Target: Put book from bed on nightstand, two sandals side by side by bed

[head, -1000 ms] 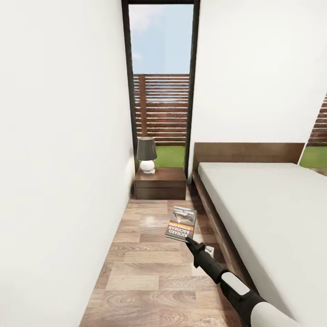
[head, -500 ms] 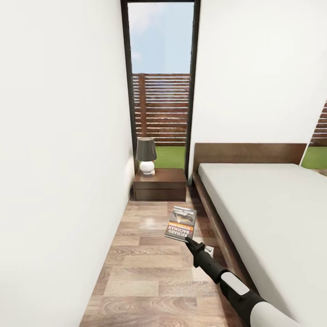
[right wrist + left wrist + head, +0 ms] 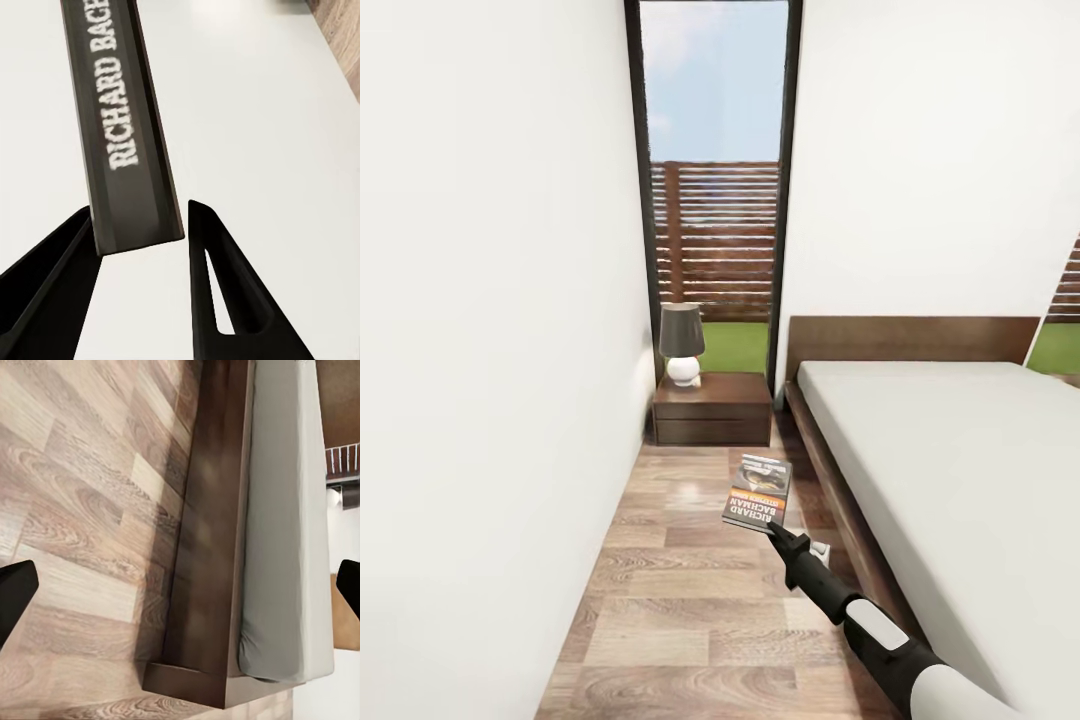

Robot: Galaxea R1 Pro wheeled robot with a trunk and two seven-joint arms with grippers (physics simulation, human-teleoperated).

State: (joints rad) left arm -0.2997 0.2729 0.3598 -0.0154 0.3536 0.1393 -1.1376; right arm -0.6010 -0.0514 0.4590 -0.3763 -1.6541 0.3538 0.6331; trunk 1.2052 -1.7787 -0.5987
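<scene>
While the right tool [image 3: 777,531] is clamped on the book [image 3: 758,491] at its near edge, the book hangs above the floor [image 3: 680,600] in the aisle between wall [image 3: 490,350] and bed [image 3: 950,470], short of the nightstand [image 3: 712,409] with the lamp [image 3: 681,343]. Left tool [image 3: 180,592]: fingers wide apart, nothing between, over the floor beside the bed frame.
</scene>
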